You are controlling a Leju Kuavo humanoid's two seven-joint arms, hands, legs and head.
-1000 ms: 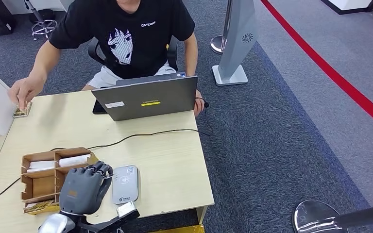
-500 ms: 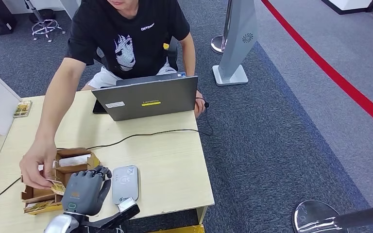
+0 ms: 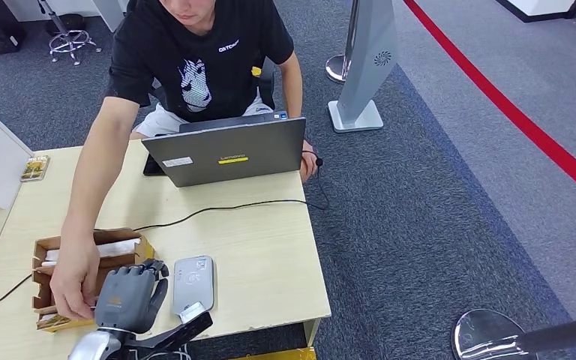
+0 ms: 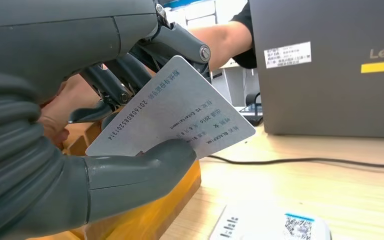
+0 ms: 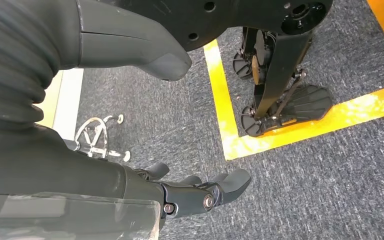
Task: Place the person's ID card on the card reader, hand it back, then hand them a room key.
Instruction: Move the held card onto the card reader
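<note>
card reader right of box

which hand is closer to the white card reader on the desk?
Left. The left hand, holding a white ID card, is right beside the white card reader on the wooden desk. The right hand hangs over the carpet floor.

A white ID card printed with small text, tilted, pinched by the left hand. A white card reader lies flat just beside it.
</note>
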